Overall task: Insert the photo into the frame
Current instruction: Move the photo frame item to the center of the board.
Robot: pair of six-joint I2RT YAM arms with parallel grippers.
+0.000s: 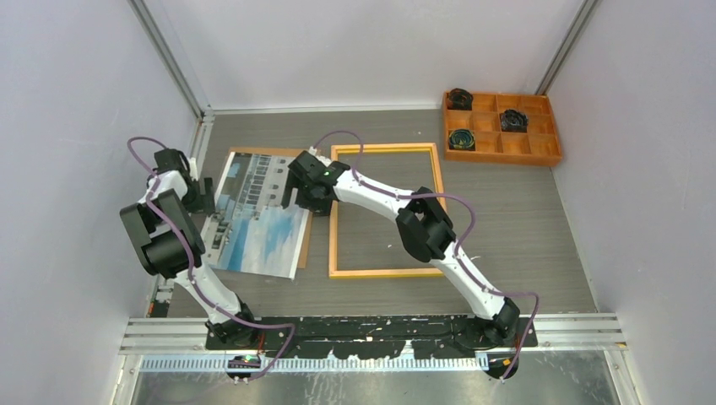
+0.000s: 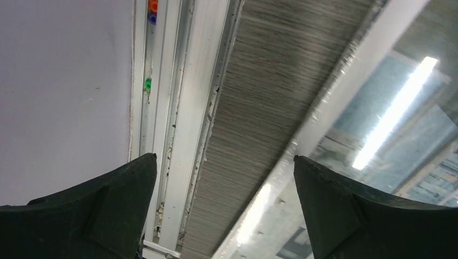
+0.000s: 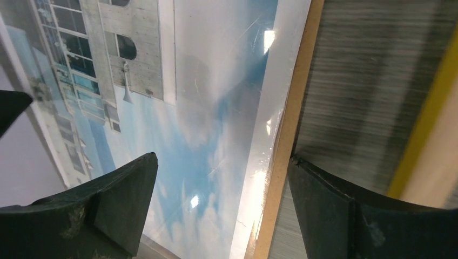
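Note:
The photo [image 1: 253,224], a white building against blue cloudy sky, lies face up on the table left of centre, on a brown backing board [image 1: 306,240]. To its right the frame [image 1: 333,236] lies flat, its thin yellow border around bare table. My left gripper [image 1: 205,194] hovers open over the photo's left edge; its wrist view shows the glossy photo [image 2: 389,124] beside grey table, with nothing between the gripper [image 2: 224,156] tips. My right gripper [image 1: 302,201] stands open over the photo's right edge. That wrist view shows the gripper [image 3: 222,156] straddling photo [image 3: 205,108] and board edge [image 3: 286,135], with the frame [image 3: 432,118] outside the right finger.
An orange compartment tray [image 1: 507,159] with dark rolled items stands at the back right. White walls close in both sides, and a metal rail [image 2: 178,108] runs along the left wall close to my left gripper.

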